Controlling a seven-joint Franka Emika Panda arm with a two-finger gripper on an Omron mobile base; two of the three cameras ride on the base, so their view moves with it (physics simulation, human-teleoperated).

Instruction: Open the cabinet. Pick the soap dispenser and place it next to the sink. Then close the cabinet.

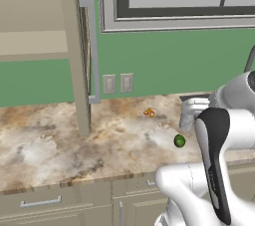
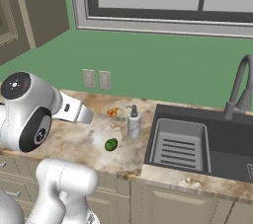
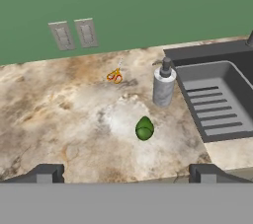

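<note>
The cabinet point(image 1: 35, 46) is seen with its door point(image 1: 82, 56) swung open, edge-on in the left base view, and the shelf point(image 1: 32, 43) inside is seen as bare beige. The sink point(image 2: 197, 144) is a dark basin set in the counter point(image 2: 74, 144), and a grey ribbed tray point(image 2: 180, 144) is lying in it. The dispenser point(image 3: 163, 85) is standing upright on the counter, just beside the left rim of the sink. A green fruit point(image 3: 144, 128) is placed near it, toward the counter's front, and a small orange item point(image 3: 115, 76) is lying closer to the wall. The arm is raised above the counter's front edge, and the gripper point(image 3: 126, 173) is released, its fingertips point(image 3: 45, 173) wide apart and nothing held between them.
</note>
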